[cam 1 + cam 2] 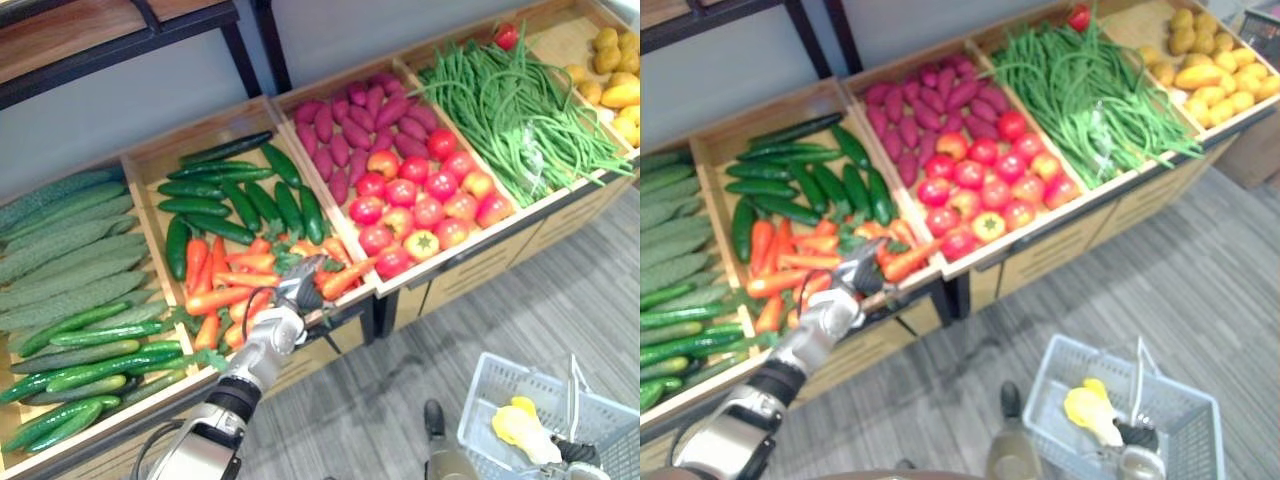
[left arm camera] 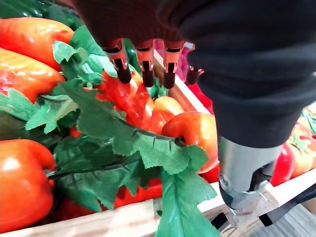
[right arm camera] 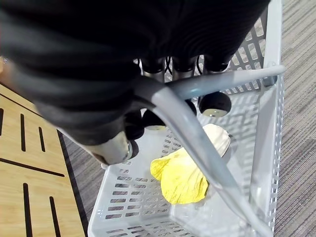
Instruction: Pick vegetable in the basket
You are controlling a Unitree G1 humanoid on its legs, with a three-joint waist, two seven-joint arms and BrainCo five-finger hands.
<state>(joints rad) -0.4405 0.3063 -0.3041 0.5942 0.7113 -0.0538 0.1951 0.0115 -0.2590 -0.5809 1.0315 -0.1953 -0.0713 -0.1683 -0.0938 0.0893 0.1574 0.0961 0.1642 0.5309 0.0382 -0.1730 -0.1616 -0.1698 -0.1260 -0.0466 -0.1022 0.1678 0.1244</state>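
Note:
Orange carrots (image 1: 225, 280) with green leaves (image 2: 123, 143) lie at the front of a wooden crate. My left hand (image 1: 283, 318) hovers over them by the crate's front edge. Its fingers (image 2: 147, 64) are straight and point mostly sideways over the carrots (image 2: 195, 131), and it holds nothing. At the lower right, a grey plastic basket (image 1: 480, 410) hangs above the floor with a pale yellow vegetable (image 1: 520, 425) in it. My right hand (image 3: 98, 89) is shut round the basket's grey handle (image 3: 187, 123). Under it lies the yellow vegetable (image 3: 182, 177).
Neighbouring crates hold cucumbers (image 1: 70, 260), dark green cucumbers (image 1: 240, 195), purple sweet potatoes (image 1: 350, 125), tomatoes (image 1: 420, 200), green beans (image 1: 520, 110) and yellow produce (image 1: 615, 75). The wooden crate rim (image 2: 98, 222) runs below my left hand. Grey plank floor (image 1: 420, 380) lies between stand and basket.

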